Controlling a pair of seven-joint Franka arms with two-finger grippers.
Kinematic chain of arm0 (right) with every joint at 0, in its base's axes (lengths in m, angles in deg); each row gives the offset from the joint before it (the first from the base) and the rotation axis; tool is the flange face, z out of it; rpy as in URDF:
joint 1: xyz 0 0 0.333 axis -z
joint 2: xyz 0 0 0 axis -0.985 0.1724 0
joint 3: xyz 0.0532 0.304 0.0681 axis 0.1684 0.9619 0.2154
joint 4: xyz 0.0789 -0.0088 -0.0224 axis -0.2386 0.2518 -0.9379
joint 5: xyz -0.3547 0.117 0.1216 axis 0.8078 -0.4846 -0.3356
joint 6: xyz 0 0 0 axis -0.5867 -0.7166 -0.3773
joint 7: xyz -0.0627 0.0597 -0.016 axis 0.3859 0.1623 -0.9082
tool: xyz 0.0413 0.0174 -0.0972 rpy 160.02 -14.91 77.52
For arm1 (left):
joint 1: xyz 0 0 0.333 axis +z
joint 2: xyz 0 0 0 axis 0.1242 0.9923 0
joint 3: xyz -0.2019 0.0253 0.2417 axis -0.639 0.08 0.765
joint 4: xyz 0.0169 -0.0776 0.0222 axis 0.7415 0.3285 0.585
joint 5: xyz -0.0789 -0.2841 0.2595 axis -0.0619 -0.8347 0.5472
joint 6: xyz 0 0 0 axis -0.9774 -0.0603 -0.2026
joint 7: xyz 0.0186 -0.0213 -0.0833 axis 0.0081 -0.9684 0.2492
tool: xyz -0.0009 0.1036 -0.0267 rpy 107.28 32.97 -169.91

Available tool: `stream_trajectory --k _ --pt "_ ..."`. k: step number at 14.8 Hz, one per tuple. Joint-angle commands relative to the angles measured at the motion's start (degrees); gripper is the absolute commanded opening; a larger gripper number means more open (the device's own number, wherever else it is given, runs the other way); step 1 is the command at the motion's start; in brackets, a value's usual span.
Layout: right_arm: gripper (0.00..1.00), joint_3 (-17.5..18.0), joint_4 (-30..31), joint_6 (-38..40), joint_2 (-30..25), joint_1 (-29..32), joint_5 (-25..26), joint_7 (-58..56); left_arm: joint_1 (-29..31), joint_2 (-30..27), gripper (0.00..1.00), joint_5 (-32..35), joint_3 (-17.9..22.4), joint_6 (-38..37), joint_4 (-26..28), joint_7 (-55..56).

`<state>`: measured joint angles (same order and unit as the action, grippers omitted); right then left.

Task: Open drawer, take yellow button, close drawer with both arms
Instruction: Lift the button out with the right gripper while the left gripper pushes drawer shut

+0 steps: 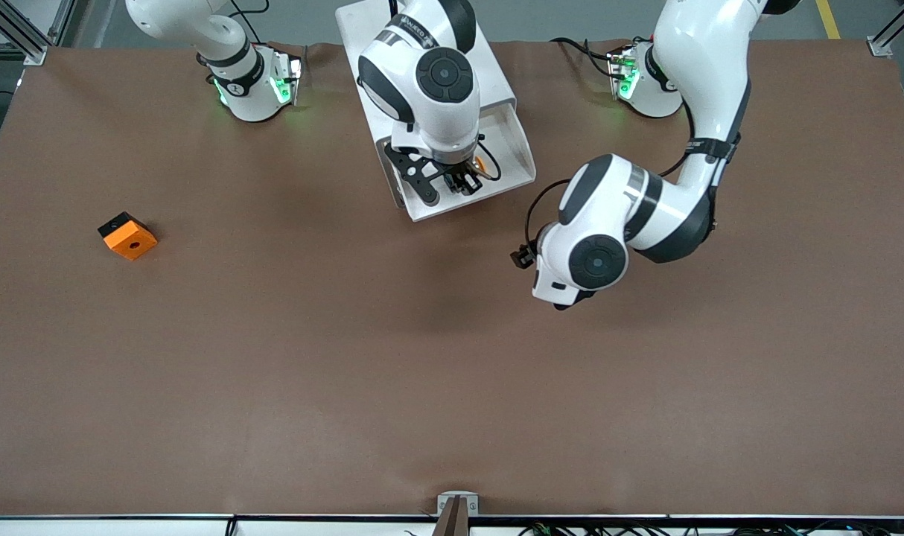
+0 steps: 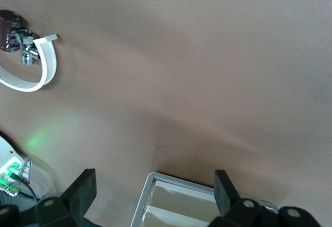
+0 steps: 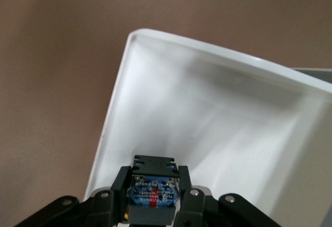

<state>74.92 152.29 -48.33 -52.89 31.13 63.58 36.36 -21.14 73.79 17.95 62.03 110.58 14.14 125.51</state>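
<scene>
1. Black and blue, with a strip of red, the button [image 3: 152,195] sits pinched between the two fingers of the right claw [image 1: 463,181], which is clenched on it over the open drawer [image 1: 519,160]; in the front view a speck of its orange cap shows just beside the fingers.
2. It looks tiny, hard and light, so I judge that it will not bend or crush, but its smooth sides could slip or twist. The flat sides of the body, where the fingers now press, seem the safest hold, not the round cap.
3. Below this claw, the white drawer is pulled out of its white cabinet [image 1: 489,67]. The part of its floor that shows is bare; I see nothing else lying in it.
4. The left claw [image 2: 155,196] hangs released, fingers well apart, over the brown counter [image 1: 348,372] just beside the drawer's front corner, moving. A white clip with a metal screw [image 2: 31,66] lies on the counter well apart from it.
5. Well apart from both claws, toward the right arm's end, an orange block [image 1: 128,236] rests on the counter.
</scene>
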Motion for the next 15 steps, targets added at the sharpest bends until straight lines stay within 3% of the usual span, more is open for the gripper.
stream_trajectory --k 1,4,7,10,15 --pt "0.21 -0.12 -4.26 4.52 -0.33 2.87 -3.34 -0.37 -0.03 -5.04 1.0 3.59 -3.23 4.96 6.95 -0.84" --pt "0.21 -0.03 -8.84 12.78 -0.85 7.0 -4.41 -5.88 0.06 -6.98 1.0 3.94 -5.44 10.24 12.22 -0.75" --pt "0.21 -0.47 -9.91 21.31 -3.3 11.92 -4.32 -18.96 -0.02 -10.84 1.0 3.95 -6.23 17.26 18.64 -0.75" --pt "0.21 -0.47 -9.29 25.8 -5.16 18.77 -3.71 -32.68 0.06 -11.38 1.0 3.95 -8.86 20.01 19.89 -0.67" --pt "0.21 -0.47 -0.16 24.85 -10.87 30.01 1.74 -63.6 0.15 -12.52 1.0 3.33 -13.96 20.01 20.94 0.21"
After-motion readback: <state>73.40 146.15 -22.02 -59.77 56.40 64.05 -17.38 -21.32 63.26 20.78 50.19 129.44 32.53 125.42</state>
